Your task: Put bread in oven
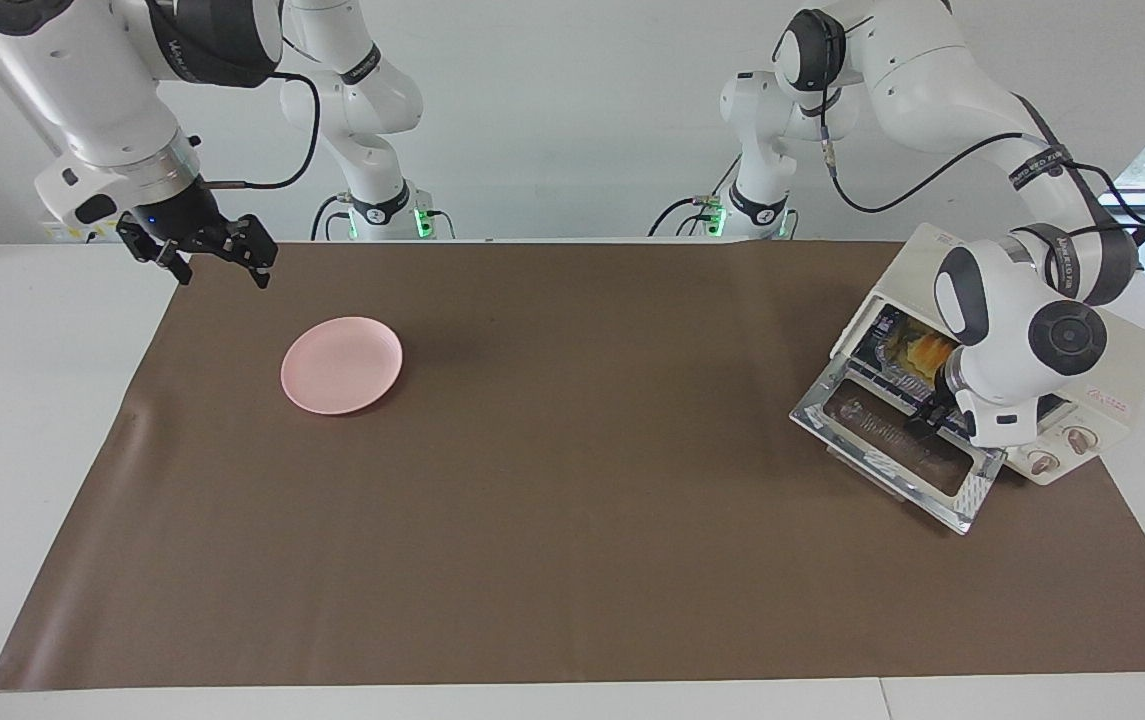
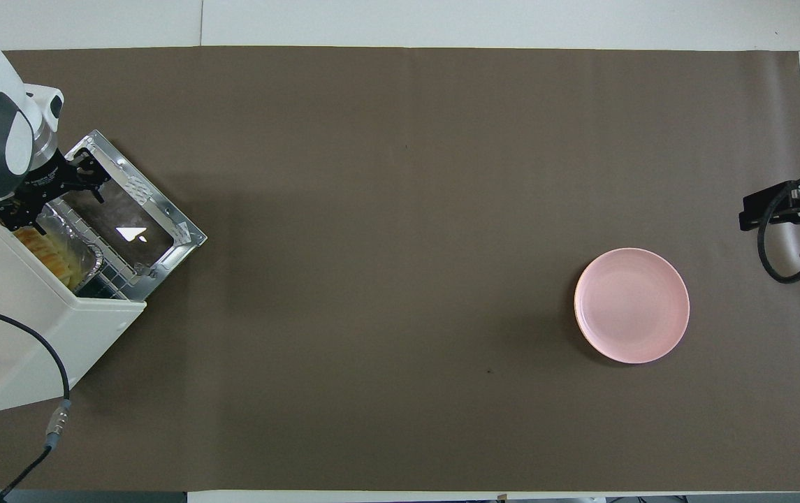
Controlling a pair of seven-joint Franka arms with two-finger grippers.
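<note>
The cream-white oven [image 1: 1127,365] stands at the left arm's end of the table, its glass door [image 1: 892,450] dropped open. The yellow-orange bread [image 1: 929,350] lies inside on a silver foil tray [image 2: 85,246] on the rack; it also shows in the overhead view [image 2: 47,248]. My left gripper [image 1: 920,420] hangs open and empty just over the door's hinge edge, in front of the oven mouth, apart from the bread. My right gripper [image 1: 217,265] is open and empty, waiting over the mat's edge at the right arm's end.
A round pink plate [image 1: 342,364] lies on the brown mat [image 1: 572,520] toward the right arm's end. The oven's power cable [image 2: 29,342] trails off toward the left arm's end of the table.
</note>
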